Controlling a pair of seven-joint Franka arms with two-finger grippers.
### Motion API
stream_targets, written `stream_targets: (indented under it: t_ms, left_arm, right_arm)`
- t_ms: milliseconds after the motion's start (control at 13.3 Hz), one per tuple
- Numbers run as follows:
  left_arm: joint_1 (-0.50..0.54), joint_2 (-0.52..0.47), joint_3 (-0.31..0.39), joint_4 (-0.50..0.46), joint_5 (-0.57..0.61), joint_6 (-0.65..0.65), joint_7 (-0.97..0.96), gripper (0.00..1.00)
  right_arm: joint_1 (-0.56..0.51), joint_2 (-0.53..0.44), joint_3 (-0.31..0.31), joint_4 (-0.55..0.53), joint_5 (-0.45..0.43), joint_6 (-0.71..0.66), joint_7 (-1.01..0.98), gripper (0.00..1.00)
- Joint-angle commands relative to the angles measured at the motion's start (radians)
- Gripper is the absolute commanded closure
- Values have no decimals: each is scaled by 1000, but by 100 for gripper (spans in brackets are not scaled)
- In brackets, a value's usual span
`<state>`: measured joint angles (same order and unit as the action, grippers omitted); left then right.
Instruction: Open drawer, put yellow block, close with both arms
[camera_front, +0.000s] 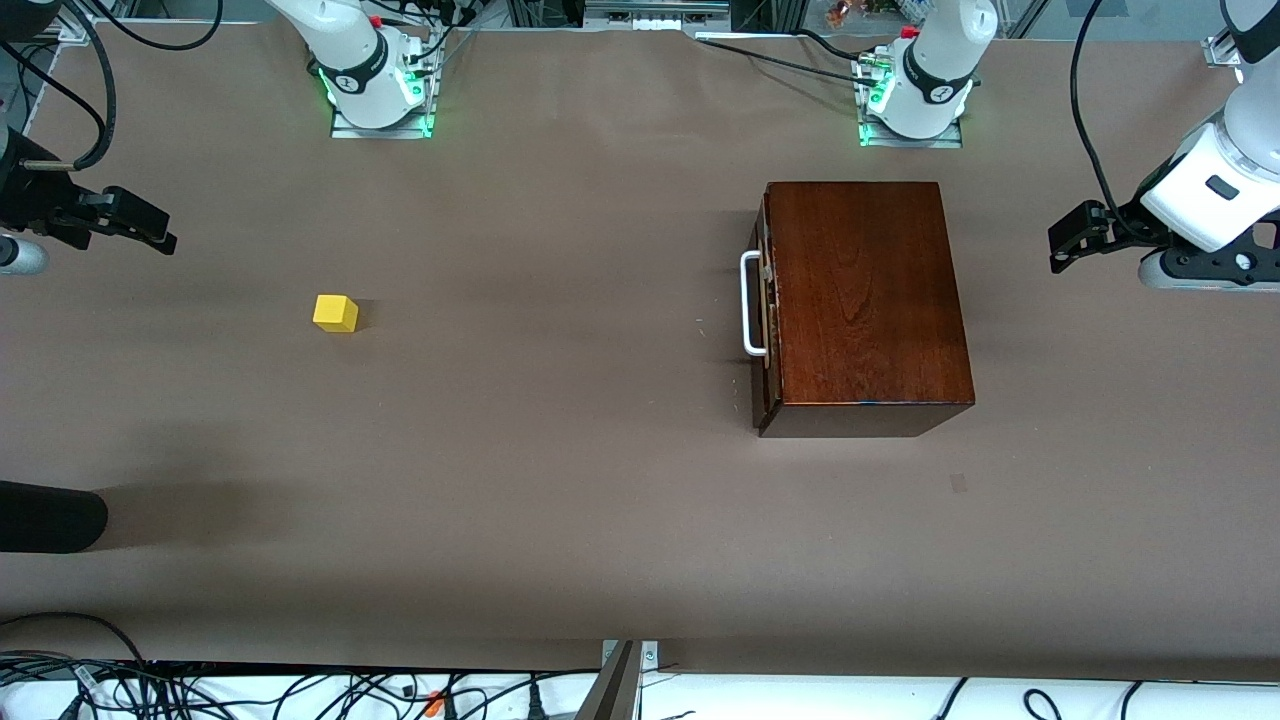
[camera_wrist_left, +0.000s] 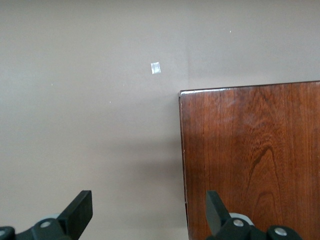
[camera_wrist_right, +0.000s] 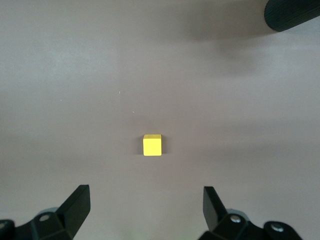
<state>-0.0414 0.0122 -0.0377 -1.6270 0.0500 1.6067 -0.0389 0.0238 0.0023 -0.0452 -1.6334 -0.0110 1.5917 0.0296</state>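
The yellow block (camera_front: 335, 313) (camera_wrist_right: 152, 145) lies alone on the brown table toward the right arm's end. My right gripper (camera_front: 130, 225) (camera_wrist_right: 146, 207) hangs open over the table's edge at that end, apart from the block, with nothing between its fingers. The drawer is shut inside the dark wooden box (camera_front: 860, 290) (camera_wrist_left: 250, 160). Its white handle (camera_front: 750, 305) faces the yellow block's end of the table. My left gripper (camera_front: 1075, 235) (camera_wrist_left: 147, 210) hovers open and empty over the table at the left arm's end, beside the box.
A black cylinder (camera_front: 50, 515) (camera_wrist_right: 292, 15) pokes in at the right arm's end, nearer the front camera than the block. A small pale tape patch (camera_front: 958, 483) (camera_wrist_left: 155, 68) lies on the table nearer the camera than the box. Cables (camera_front: 300, 690) run along the front edge.
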Motion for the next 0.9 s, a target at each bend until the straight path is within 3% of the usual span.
stream_targets:
  t_ms: [0, 600, 825]
  left_arm:
    - [-2, 15, -16, 39, -21, -37, -12, 0]
    - [-5, 15, -54, 39, -25, -100, -10, 0]
    - [-8, 72, -180, 36, -25, -100, -9, 0]
  right_arm:
    - [8, -5, -5, -2, -11, 1, -8, 0]
    - [8, -5, -5, -3, -9, 5, -10, 0]
    - [8, -5, -4, -5, -9, 4, -13, 0]
